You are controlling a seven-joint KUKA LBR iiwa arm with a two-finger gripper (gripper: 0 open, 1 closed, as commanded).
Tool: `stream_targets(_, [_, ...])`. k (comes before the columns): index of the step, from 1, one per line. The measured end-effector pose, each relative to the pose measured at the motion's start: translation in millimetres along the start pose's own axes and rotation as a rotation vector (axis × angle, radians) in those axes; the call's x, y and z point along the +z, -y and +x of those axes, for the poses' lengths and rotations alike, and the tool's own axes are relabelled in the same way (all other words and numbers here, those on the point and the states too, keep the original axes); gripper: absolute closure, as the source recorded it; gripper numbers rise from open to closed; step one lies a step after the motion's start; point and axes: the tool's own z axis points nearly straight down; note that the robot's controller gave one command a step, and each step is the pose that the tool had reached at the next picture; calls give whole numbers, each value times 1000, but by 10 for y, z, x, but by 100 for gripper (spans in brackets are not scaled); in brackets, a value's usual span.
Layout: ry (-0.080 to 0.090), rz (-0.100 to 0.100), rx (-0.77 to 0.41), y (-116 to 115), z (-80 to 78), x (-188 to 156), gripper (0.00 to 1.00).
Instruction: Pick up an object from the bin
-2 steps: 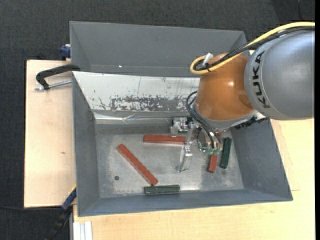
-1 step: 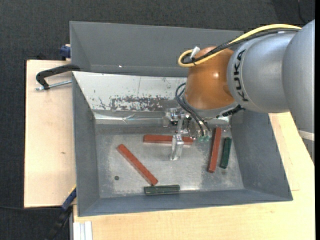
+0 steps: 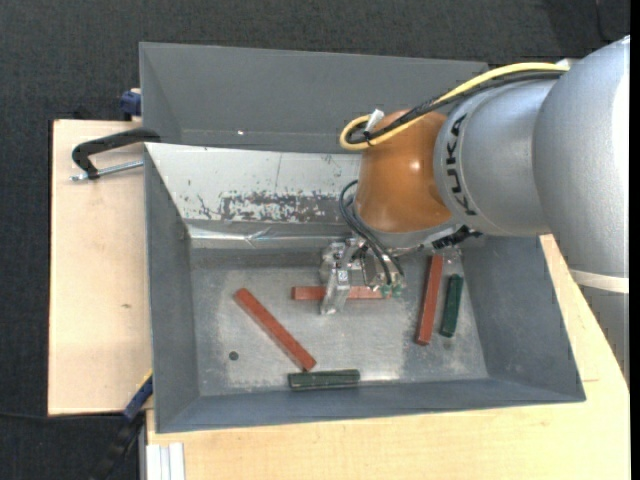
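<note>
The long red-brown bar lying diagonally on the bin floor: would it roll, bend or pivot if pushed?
The red-brown bar looks straight and flat-sided, so probably stiff and unlikely to roll. Pushed near one end, it would likely pivot, being long and thin.

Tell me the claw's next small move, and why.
Likely a short, straight test lift: the claw is down on the middle of the short red-brown bar, and the long red-brown bar lies apart, so nothing should snag.
</note>
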Motion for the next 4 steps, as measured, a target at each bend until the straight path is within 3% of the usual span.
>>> stream_targets(1, [0,0,0,1,0,0,100])
stream_targets(2, [1,0,-4,-39,74,-913,0])
stream_targets(3, [2,0,-8,-69,121,-1593,0])
stream_targets(4, [13,0,-103,-75,84,-1340,0])
